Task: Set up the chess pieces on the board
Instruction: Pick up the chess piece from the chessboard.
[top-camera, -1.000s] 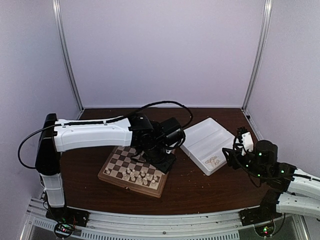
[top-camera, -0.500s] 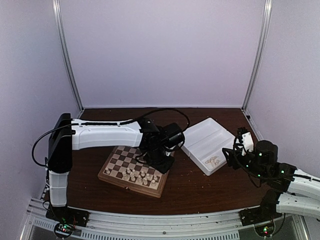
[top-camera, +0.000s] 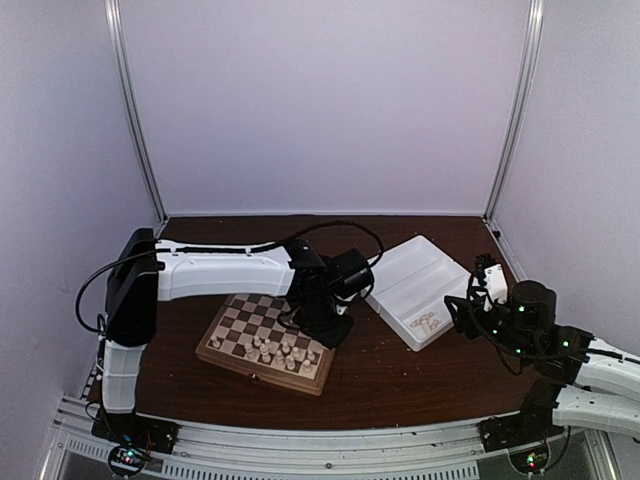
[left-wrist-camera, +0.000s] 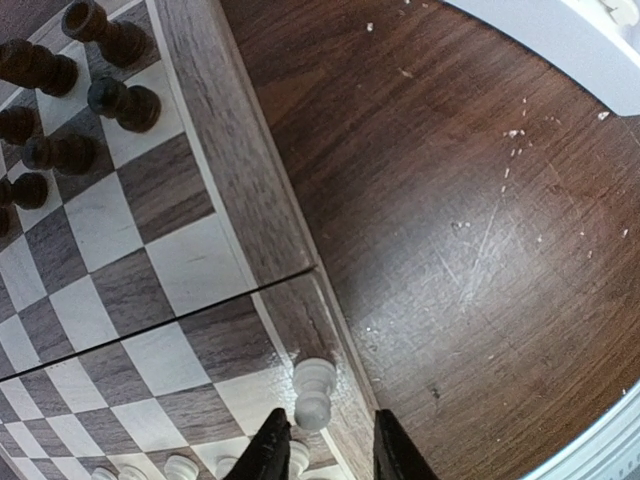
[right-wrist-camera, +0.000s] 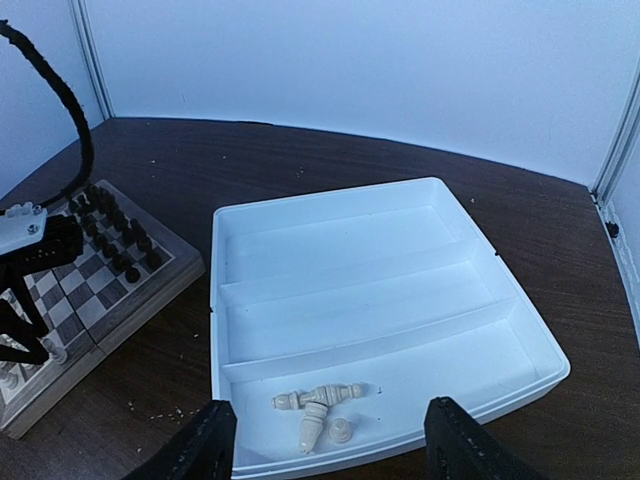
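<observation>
**Overhead camera.** We see the square wooden chessboard with its thick frame (top-camera: 232, 320) lying left of centre on the dark brown counter (top-camera: 400, 375). A cluster of tiny cream chess pieces (top-camera: 277, 350) stands along its near rows. The white left arm (top-camera: 215, 270) reaches over the board's far right corner, and its jaws are hidden from above. Just right of the board sits the white rectangular plastic tray (top-camera: 405, 270), with a few more cream figures in the compartment nearest the arms. The right arm (top-camera: 525, 320) hovers beside the tray.

**Left wrist.** We look down on the board's right edge. The left jaws stand narrowly apart and clamp nothing. One small cream piece (left-wrist-camera: 313, 393) stands upright on the frame beside a light square, just beyond their tips. Dark brown-black pieces (left-wrist-camera: 60, 150) line the far squares.

**Right wrist.** The right jaws hang wide apart and empty over the tray's near rim. Below them a handful of cream figures (right-wrist-camera: 318, 402) lie close together in the nearest compartment.

We judge these figures to be light, rigid and smooth, so they would be easy to tip over or flick away. The slim neck under the head looks the surest place to pinch one, squarely from both sides. Those lying flat in the tray seem to call for a grip across the stem.
</observation>
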